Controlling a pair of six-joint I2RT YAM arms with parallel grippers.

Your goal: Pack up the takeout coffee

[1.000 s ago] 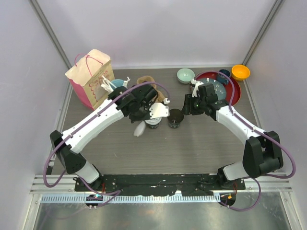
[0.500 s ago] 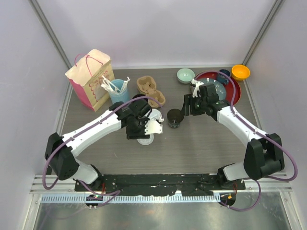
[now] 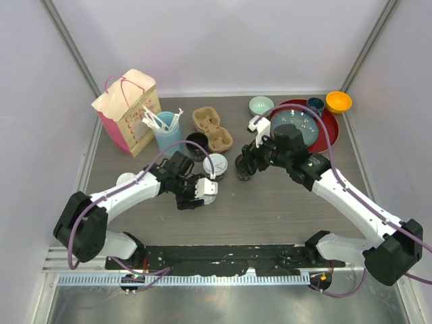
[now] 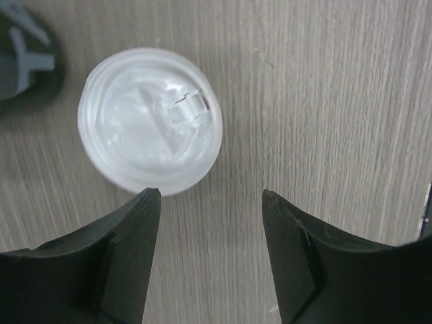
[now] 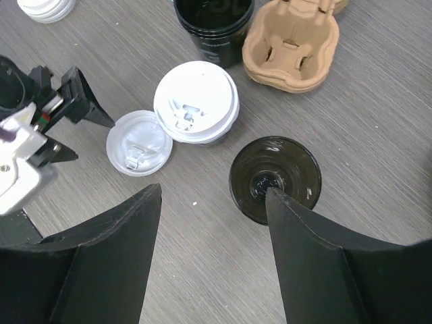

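Observation:
One black takeout coffee cup (image 3: 216,164) (image 5: 196,102) stands capped with a white lid. A second black cup (image 3: 244,170) (image 5: 275,179) stands open and lidless just right of it. A loose white lid (image 3: 208,192) (image 4: 150,131) (image 5: 140,143) lies flat on the table. My left gripper (image 3: 200,190) (image 4: 210,196) hovers open at the lid's near edge, holding nothing. My right gripper (image 3: 246,160) (image 5: 213,191) hangs open above the lidless cup's left side, empty, one fingertip overlapping the cup's mouth in the wrist view.
A third open black cup (image 3: 197,142) (image 5: 214,23) stands by the cardboard cup carrier (image 3: 212,128) (image 5: 291,40). Behind stand a pink-and-tan gift bag (image 3: 128,111) and a light-blue utensil cup (image 3: 165,129). Spare lids (image 3: 125,180) lie left. A red plate (image 3: 329,127) with bowls sits at the back right.
My left gripper went from shut to open and drew back toward the near side, leaving the loose lid on the table. My right gripper moved left over the lidless cup and opened wider.

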